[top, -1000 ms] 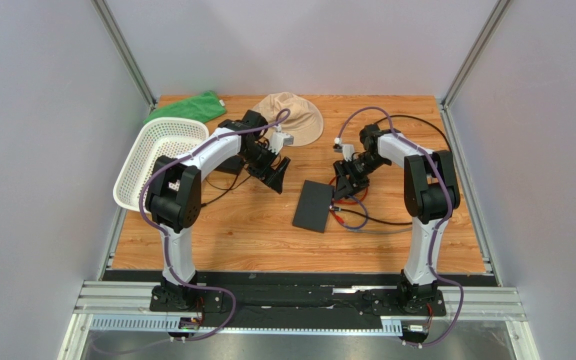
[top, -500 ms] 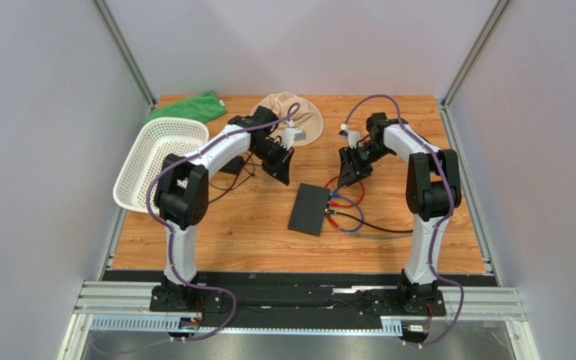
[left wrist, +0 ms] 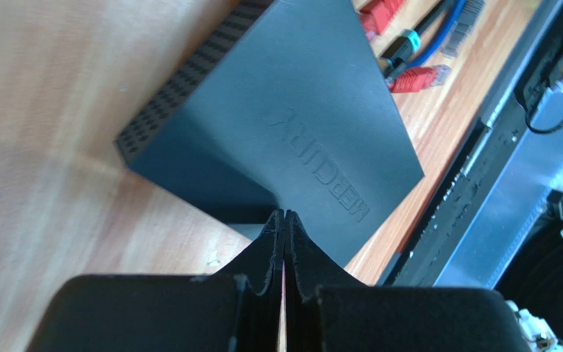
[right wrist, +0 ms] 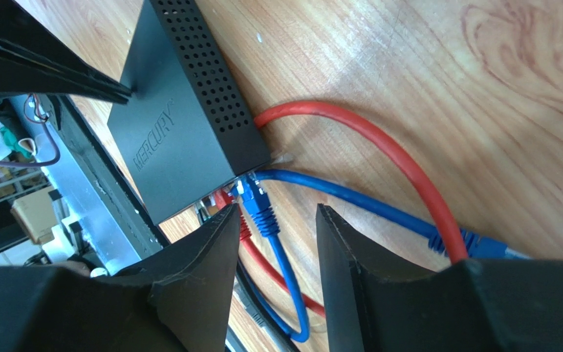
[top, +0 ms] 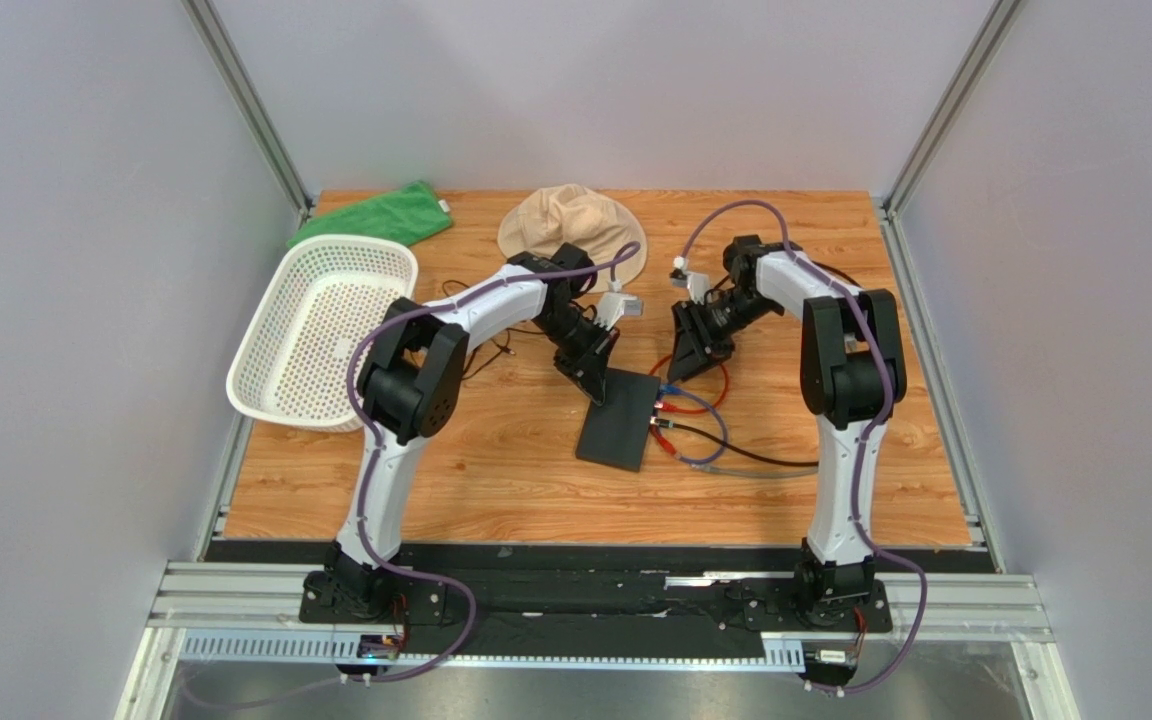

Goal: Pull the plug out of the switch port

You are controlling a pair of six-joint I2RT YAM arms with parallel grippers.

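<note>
The switch (top: 620, 422), a flat black box, lies mid-table with its sockets facing right. A blue plug (right wrist: 259, 203) and a red plug (top: 665, 437) sit in those sockets, and red and blue cables (right wrist: 369, 136) loop away over the wood. My left gripper (top: 597, 381) is shut and empty, its tips (left wrist: 284, 215) at the switch's (left wrist: 284, 125) far-left corner. My right gripper (top: 687, 356) hangs over the socket edge. It (right wrist: 277, 213) is open, the blue plug lying below between its fingers, closer to the left one and untouched.
A white basket (top: 319, 332) stands at the left, with a green cloth (top: 372, 215) and a beige hat (top: 569, 225) at the back. A black cable (top: 755, 446) and a grey cable trail right of the switch. The metal rail (top: 597, 588) runs along the near edge.
The left gripper closed and swung right and nearer, down to the switch's corner. The right gripper's jaws narrowed and it drew back from the switch. The switch shifted slightly left.
</note>
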